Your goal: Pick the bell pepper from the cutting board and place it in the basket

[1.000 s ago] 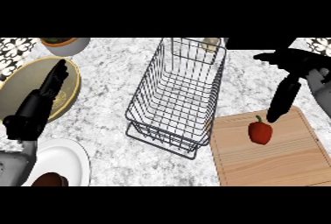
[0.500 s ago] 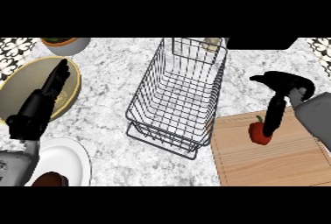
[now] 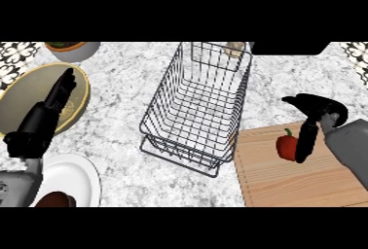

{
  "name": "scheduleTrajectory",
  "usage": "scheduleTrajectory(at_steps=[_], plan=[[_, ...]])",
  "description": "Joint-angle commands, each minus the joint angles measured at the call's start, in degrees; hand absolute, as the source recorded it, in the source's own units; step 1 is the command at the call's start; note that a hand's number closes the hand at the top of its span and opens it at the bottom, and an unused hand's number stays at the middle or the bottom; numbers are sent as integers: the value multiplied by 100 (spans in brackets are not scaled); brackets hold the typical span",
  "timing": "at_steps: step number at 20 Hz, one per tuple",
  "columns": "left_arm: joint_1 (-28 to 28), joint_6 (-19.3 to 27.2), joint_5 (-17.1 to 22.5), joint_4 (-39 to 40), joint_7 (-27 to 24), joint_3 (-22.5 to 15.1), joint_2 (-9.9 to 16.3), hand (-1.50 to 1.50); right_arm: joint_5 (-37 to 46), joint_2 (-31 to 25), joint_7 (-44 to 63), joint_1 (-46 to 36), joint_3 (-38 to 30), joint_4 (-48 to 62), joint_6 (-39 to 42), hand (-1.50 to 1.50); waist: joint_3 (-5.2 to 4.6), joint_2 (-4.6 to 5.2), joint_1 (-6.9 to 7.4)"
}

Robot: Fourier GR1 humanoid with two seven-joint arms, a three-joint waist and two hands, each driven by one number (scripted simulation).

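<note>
A red bell pepper with a green stem lies on the wooden cutting board at the lower right. My right hand hangs over the pepper's right side, fingers pointing down along it and thumb stretched out above it, not closed round it. The wire basket stands in the middle of the counter, left of the board. My left hand rests open at the left, fingers straight and pointing up over a gold plate.
A gold plate lies at the far left, a white plate with a brown item at the lower left. A potted plant sits at the upper left. A dark object stands behind the basket.
My right hand has come down and toward me, from above the board to right beside the pepper. The left hand has barely shifted.
</note>
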Motion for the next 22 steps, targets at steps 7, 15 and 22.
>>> scheduleTrajectory(at_steps=[7,15,22], plan=[[86,-117,-402,-350,277,139,-372,0,1267,512,-630,332,-576,282,-24,-150,0,2,17],[63,-406,-591,34,-46,329,-532,0,1825,1090,-603,748,-853,238,-167,-150,0,3,5],[59,-439,-761,-211,211,442,-744,0,2319,1087,-1217,1009,-1195,400,-99,-150,0,2,6]])
